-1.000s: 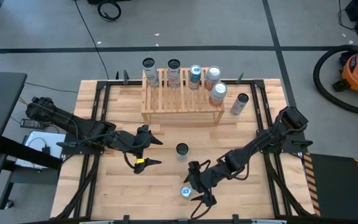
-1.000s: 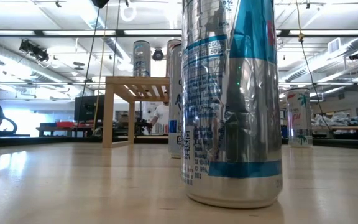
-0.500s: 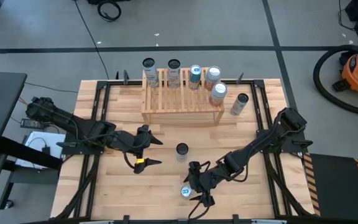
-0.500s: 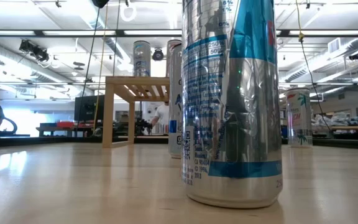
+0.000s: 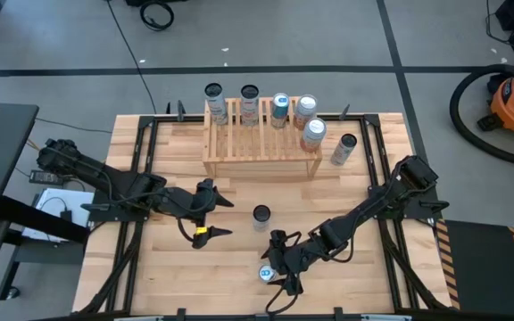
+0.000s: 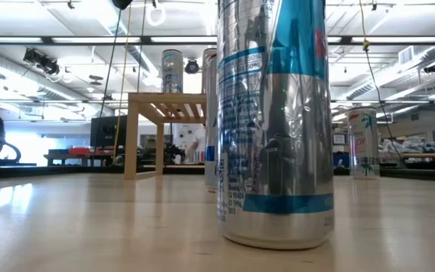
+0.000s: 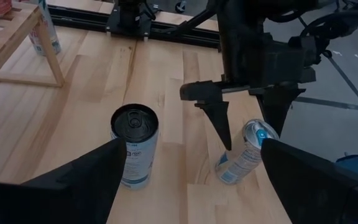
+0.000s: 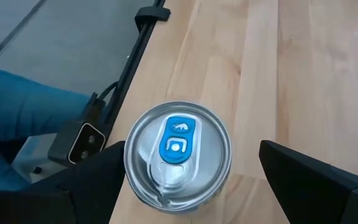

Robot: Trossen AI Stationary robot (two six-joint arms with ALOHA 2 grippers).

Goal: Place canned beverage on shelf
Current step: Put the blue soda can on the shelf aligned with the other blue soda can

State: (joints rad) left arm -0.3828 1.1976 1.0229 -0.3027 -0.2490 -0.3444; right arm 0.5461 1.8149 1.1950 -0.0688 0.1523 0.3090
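Note:
A silver-and-blue can (image 5: 265, 274) stands upright near the table's near edge; it fills the low view (image 6: 274, 121). My right gripper (image 5: 275, 265) is open, with one finger on either side of the can's top (image 8: 178, 155). A second can with a dark top (image 5: 261, 216) stands at mid-table. My left gripper (image 5: 226, 218) is open and empty to the left of that can, which its wrist view also shows (image 7: 133, 143). The light wooden shelf (image 5: 261, 143) stands at the far edge with several cans on its slats. My right gripper is open around the silver-and-blue can's upper part, slanting down from the table's right. Its near-side finger (image 8: 107, 163) lies against the can's rim (image 8: 129, 163); the far-side finger (image 8: 291, 163) stands apart. The can stands upright on the table.
One more can (image 5: 344, 148) stands on the table to the right of the shelf. Black rails (image 5: 145, 169) run along the table's sides. Blue cloth (image 8: 23, 118) shows beyond the near edge. Bare wood lies between the shelf and the dark-topped can.
My right gripper has barely moved around the silver-and-blue can. The can has slid slightly toward the left and stays upright.

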